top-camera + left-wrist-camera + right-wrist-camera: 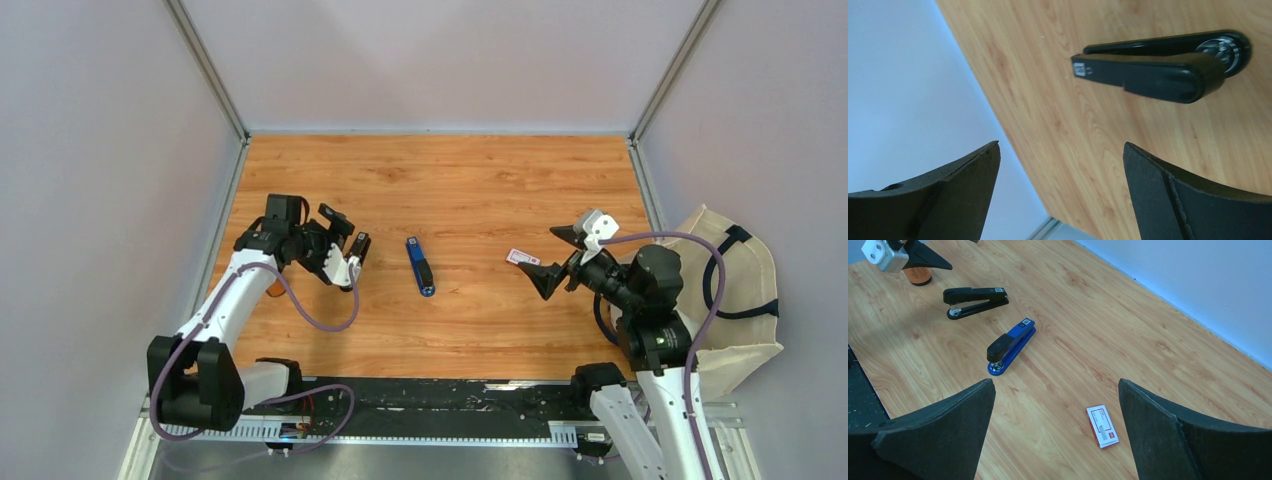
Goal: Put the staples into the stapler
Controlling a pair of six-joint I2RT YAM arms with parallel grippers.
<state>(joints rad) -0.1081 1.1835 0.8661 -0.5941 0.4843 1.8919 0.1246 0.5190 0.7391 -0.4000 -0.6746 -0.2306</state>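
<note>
Noting staple box (pixel 1103 426) flat near right gripper (pixel 556 258), jaws wide apart, empty; left gripper (pixel 349 231) likewise. Judged light, slick, crushable; pinch across long edges.

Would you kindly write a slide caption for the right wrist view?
Right jaws open near the staple box; blue stapler and black stapler lie beyond on the wooden table.

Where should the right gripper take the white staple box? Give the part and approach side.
Probably pinch the staple box across its two long edges, coming down from above: it lies flat, label up, so only its thin sides offer purchase. The open right gripper hovers nearby.
</note>
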